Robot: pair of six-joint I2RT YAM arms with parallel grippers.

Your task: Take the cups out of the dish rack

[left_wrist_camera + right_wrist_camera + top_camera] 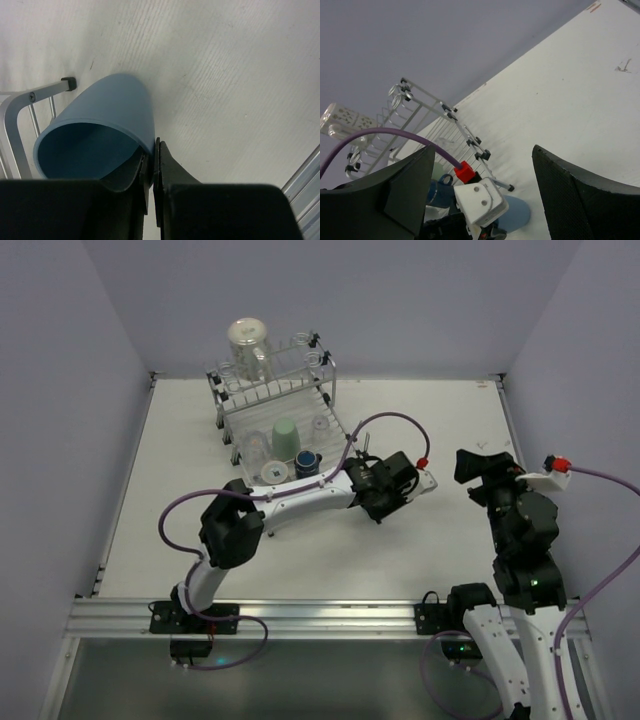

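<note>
Left gripper (pixel 152 150) clamped on the light blue tumbler (pixel 105 115), just off the dish rack (pixel 22 105).
The rack's corner sits left of the fingers. The tumbler juts ahead of them, tilted, one finger inside its rim and one outside. To the right, the right gripper (pixel 485 468) hangs spread wide, holding nothing.

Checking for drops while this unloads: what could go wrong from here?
The left tool pinches only the rim wall of the tilted light blue tumbler, so it may pivot or slip free. The tumbler is close to a corner foot of the silver wire dish rack and could knock it when moved.
</note>
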